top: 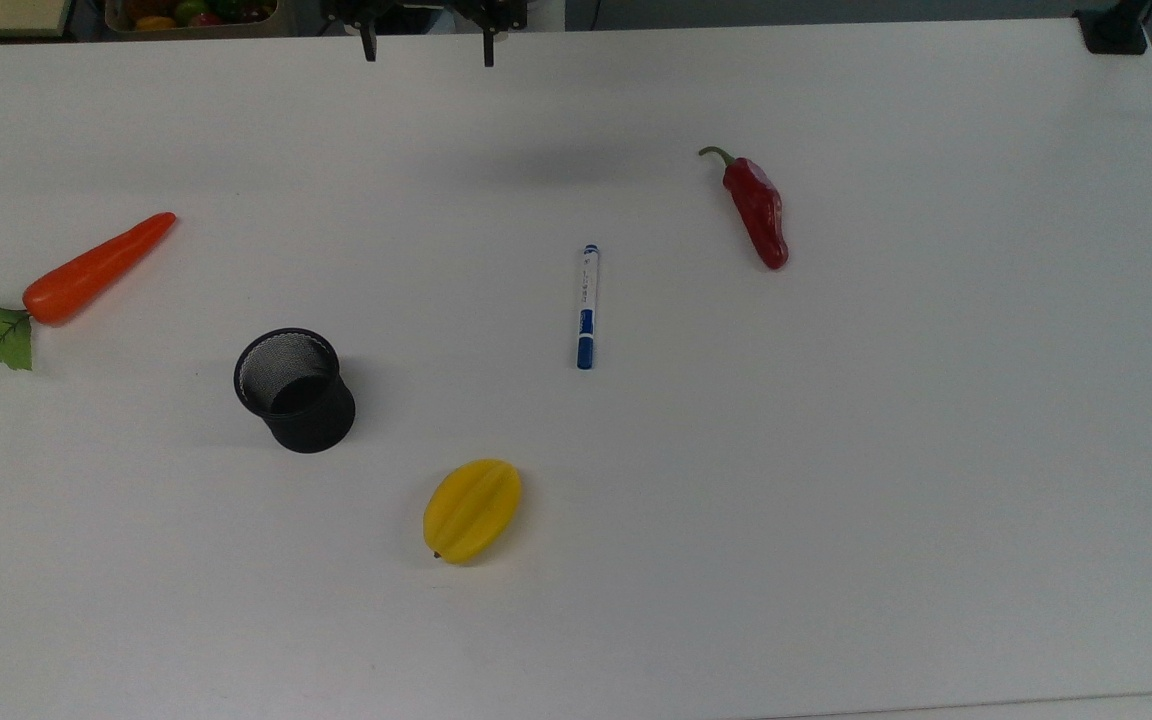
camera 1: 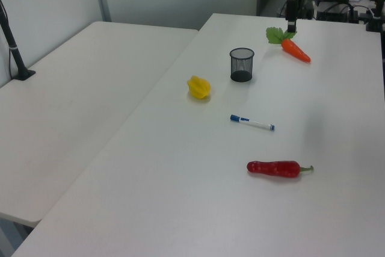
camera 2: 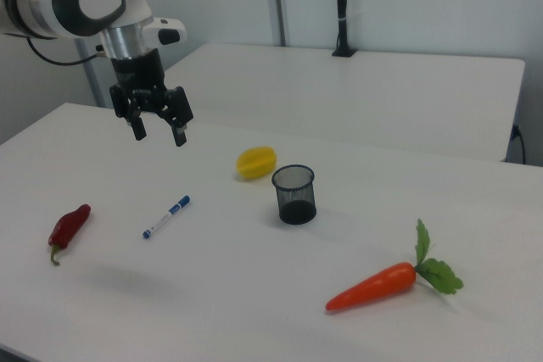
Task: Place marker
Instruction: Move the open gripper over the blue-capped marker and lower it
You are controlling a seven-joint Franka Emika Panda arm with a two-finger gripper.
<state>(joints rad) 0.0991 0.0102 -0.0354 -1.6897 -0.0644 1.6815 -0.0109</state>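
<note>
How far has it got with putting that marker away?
Nothing looks done yet. The marker lies flat on the table, untouched. The claw hangs open and empty above it. Grabbing, lifting and placing it, perhaps in the mesh cup, all remain.

marker (camera 2: 166, 216) — flat, beside chili (camera 2: 69, 226)

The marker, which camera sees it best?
The top view: the marker lies flat on the table, its whole length plain, blue cap nearest. The left view and the right view show it smaller and slanted.
</note>
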